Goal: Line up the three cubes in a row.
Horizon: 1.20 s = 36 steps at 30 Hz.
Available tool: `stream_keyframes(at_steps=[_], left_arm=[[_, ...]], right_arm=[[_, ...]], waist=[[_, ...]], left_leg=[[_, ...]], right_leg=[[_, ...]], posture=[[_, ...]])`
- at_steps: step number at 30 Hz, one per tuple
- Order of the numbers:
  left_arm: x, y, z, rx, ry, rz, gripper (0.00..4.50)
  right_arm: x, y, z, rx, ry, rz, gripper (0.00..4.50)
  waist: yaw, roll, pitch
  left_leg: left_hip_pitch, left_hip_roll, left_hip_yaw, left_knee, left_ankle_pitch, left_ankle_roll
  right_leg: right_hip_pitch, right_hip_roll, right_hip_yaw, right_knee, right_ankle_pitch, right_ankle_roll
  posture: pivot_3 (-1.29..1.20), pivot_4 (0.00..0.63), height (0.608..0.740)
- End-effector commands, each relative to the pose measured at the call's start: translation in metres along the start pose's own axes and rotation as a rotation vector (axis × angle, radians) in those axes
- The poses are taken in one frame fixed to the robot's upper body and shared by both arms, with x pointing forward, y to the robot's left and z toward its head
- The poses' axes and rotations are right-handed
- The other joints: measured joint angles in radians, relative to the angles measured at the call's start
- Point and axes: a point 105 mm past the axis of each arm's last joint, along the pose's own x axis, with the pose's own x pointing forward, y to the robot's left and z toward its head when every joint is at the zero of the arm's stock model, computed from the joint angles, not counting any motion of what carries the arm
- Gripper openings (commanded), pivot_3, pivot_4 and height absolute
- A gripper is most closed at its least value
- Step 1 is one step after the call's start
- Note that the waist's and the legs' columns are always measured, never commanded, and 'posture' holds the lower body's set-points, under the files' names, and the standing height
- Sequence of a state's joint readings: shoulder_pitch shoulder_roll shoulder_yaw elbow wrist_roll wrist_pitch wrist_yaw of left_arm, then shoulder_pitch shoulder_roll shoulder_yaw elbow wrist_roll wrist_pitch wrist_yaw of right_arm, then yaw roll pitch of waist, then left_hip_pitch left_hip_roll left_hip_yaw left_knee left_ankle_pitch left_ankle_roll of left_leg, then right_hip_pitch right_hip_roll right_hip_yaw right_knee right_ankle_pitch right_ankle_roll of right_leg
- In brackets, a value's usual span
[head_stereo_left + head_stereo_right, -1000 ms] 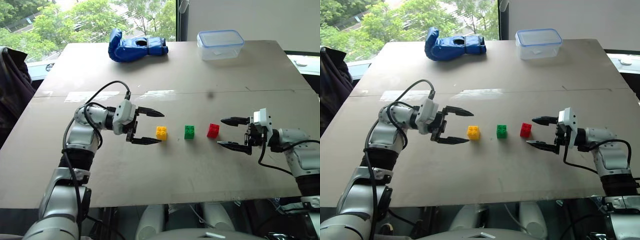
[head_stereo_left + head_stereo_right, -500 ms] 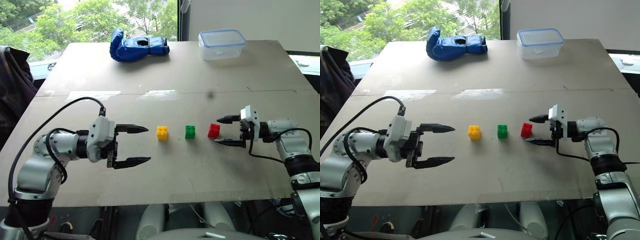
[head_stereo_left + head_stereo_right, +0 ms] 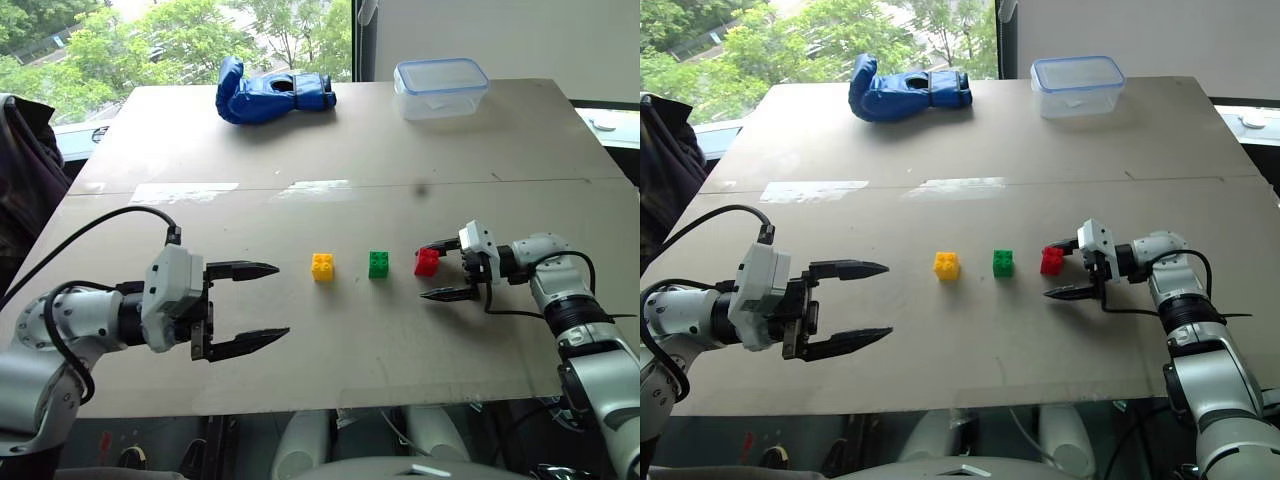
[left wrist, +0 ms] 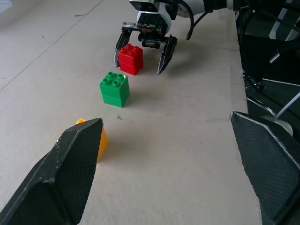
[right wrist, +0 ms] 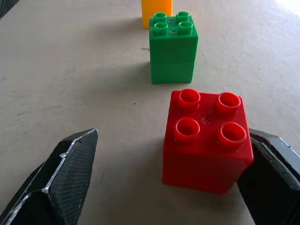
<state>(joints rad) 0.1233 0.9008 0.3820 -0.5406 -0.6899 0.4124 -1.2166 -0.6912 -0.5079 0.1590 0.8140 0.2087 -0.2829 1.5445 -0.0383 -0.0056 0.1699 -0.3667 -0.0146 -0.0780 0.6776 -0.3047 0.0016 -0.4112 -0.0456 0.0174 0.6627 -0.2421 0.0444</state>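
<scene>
Three studded cubes stand in a line across the table's middle: yellow (image 3: 323, 266), green (image 3: 380, 264), red (image 3: 427, 261). My right gripper (image 3: 1047, 272) is open and straddles the red cube (image 5: 206, 140) from the right. The cube sits close against the far finger (image 5: 269, 161), with a wide gap to the near finger (image 5: 61, 173). My left gripper (image 3: 283, 300) is open and empty, well to the left of the yellow cube (image 4: 101, 143) and nearer the front edge. Its wrist view looks along the row toward the right gripper (image 4: 138, 69).
A blue glove (image 3: 272, 92) and a clear plastic box (image 3: 441, 88) lie at the table's far edge. A dark bag or garment (image 3: 20, 170) hangs past the left side. Bare tabletop (image 3: 340, 350) runs in front of the cubes to the near edge.
My left gripper has pulled back from the yellow cube, leftward and toward the front edge. My right gripper has moved left, bringing its open fingers around the red cube. The cubes have not moved.
</scene>
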Motion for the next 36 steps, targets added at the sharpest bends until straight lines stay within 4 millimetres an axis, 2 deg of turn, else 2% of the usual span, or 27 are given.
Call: stream_keyframes(at_steps=[1, 14, 19, 22, 24, 26, 30, 34, 36], left_arm=[[0.0, -0.003, 0.007, 0.033, -0.007, -0.004, 4.45], [-0.005, -0.003, 0.001, 0.019, 0.005, 0.004, 4.45], [-0.006, -0.011, -0.006, 0.0, 0.011, 0.023, 4.45], [-0.006, -0.02, -0.014, -0.035, 0.0, 0.084, 4.45], [-0.008, -0.02, -0.025, -0.061, 0.037, 0.171, 4.45], [-0.01, -0.021, -0.036, -0.11, 0.049, 0.261, 4.45], [-0.009, -0.032, -0.052, -0.185, 0.067, 0.382, 4.45], [0.005, -0.049, -0.075, -0.271, 0.065, 0.505, 4.45], [0.016, -0.062, -0.087, -0.316, 0.075, 0.509, 4.45]], right_arm=[[0.001, 0.003, 0.008, -0.073, 0.01, 0.085, 4.5], [0.0, -0.003, 0.011, -0.114, 0.011, 0.081, 4.5], [-0.016, -0.013, 0.027, -0.124, -0.048, 0.012, 4.5], [-0.033, -0.015, 0.032, -0.094, -0.076, -0.054, 4.5], [-0.044, -0.014, 0.031, -0.058, -0.093, -0.111, 4.5], [-0.055, -0.009, 0.03, -0.014, -0.114, -0.173, 4.5], [-0.066, 0.014, 0.024, 0.051, -0.114, -0.233, 4.5], [-0.064, 0.042, 0.01, 0.114, -0.094, -0.307, 4.5], [-0.061, 0.048, 0.003, 0.112, -0.088, -0.409, 4.5]], waist=[[-0.002, 0.0, 0.0], [-0.002, 0.0, 0.0], [-0.002, 0.0, 0.0], [-0.002, 0.0, 0.0], [0.002, 0.0, 0.0], [0.009, 0.0, 0.0], [0.022, 0.0, 0.0], [0.026, 0.0, 0.0], [0.024, 0.0, -0.001]], left_leg=[[0.0, 0.0, 0.0, 0.0, 0.0, 0.0], [0.003, 0.0, 0.002, -0.003, 0.0, 0.0], [0.003, 0.0, 0.003, -0.004, 0.0, 0.0], [0.003, 0.001, 0.003, -0.005, 0.0, 0.001], [0.003, 0.001, 0.003, -0.006, -0.001, 0.001], [0.002, 0.001, 0.002, -0.007, -0.001, 0.002], [0.002, 0.001, 0.002, -0.007, -0.001, 0.002], [0.003, 0.0, 0.003, -0.007, -0.002, 0.003], [0.005, 0.0, 0.004, -0.007, -0.002, 0.003]], right_leg=[[0.0, 0.0, 0.001, 0.0, 0.0, 0.0], [0.0, 0.0, 0.003, 0.0, 0.0, 0.0], [0.0, -0.001, 0.003, -0.001, 0.0, 0.0], [0.0, -0.003, 0.004, -0.002, 0.0, 0.0], [0.0, -0.005, 0.004, -0.003, 0.0, 0.0], [0.0, -0.005, 0.005, -0.004, 0.0, 0.0], [0.0, -0.005, 0.005, -0.004, 0.0, 0.0], [0.001, -0.005, 0.006, -0.004, 0.0, 0.0], [0.002, -0.001, 0.005, -0.003, 0.0, 0.0]], posture=[[0.0, 0.15, 0.74], [0.0, 0.15, 0.74], [0.0, 0.15, 0.74], [0.0, 0.15, 0.74], [0.0, 0.15, 0.74], [0.0, 0.15, 0.74], [0.0, 0.15, 0.74], [0.0, 0.15, 0.74], [0.0, 0.15, 0.74]])
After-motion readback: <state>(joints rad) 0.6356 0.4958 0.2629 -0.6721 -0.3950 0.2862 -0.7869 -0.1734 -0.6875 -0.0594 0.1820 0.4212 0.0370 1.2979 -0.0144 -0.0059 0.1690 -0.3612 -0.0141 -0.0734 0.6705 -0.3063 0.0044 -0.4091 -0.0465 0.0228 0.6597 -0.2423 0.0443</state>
